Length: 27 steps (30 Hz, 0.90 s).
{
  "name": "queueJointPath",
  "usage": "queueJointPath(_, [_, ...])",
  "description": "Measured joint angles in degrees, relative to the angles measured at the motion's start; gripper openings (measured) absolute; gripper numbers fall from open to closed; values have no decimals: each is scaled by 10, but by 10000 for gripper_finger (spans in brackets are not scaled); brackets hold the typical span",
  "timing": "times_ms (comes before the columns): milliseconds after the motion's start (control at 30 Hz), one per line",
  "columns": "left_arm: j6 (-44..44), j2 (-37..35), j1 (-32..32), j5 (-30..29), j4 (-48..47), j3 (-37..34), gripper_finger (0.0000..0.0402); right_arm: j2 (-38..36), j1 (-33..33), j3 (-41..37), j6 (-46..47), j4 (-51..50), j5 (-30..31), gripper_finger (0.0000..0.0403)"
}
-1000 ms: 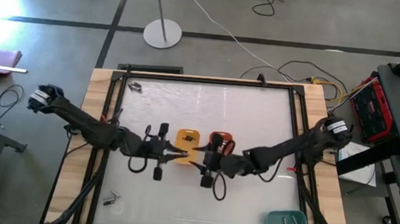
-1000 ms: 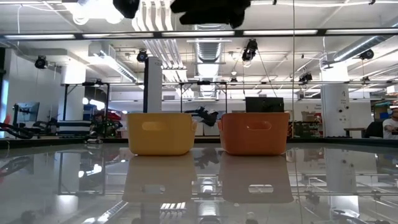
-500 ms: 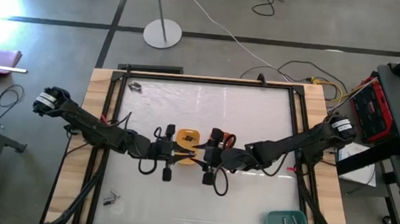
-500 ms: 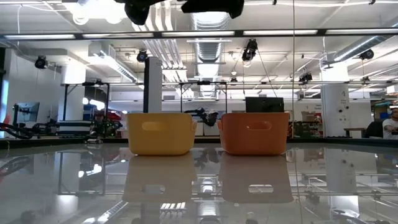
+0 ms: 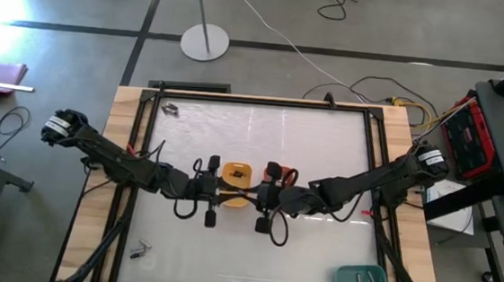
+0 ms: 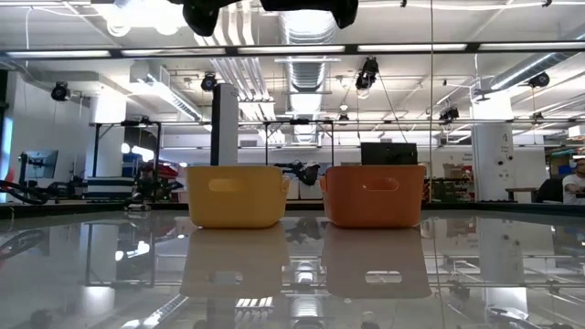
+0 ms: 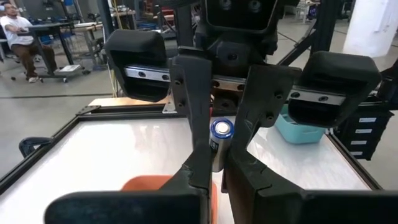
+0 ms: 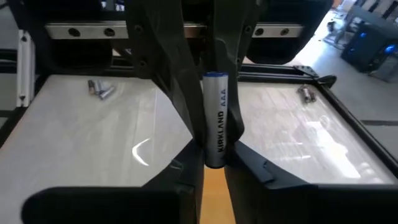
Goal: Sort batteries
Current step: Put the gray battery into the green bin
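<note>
Both sets of jaws meet nose to nose at the middle of the high view, and one AAA battery sits between them. In the right wrist view the battery stands on end in the centre of the frame, its long axis running up the picture, with the right gripper closed on its lower end. The left gripper is closed around it too: in the left wrist view the silvery end cap points at the camera between the fingers. So it is pinched from both sides at once, about equally near each arm; which arm lets go cannot be told.

Below the meeting point, the yellow tray and orange tray stand side by side on the worktop.
</note>
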Motion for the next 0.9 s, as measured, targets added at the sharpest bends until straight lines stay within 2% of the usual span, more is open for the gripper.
queueJointPath(333, [14, 0, 1, -5, -4, 0, 10, 0, 0, 0, 7, -1, -17, 32])
queueJointPath(533, [33, 0, 2, -1, -5, 0, 41, -6, 0, 0, 27, -10, -23, 27])
queueJointPath(667, [37, -16, 0, -21, -61, -1, 81, -12, 1, 34, 56, -96, -23, 27])
queueJointPath(800, [17, -63, -11, -68, -162, -7, 120, -15, 12, 89, 122, -254, -21, 27])
queueJointPath(900, [15, -96, -21, -86, -136, -50, 142, -14, 30, 117, 225, -400, -21, 27])
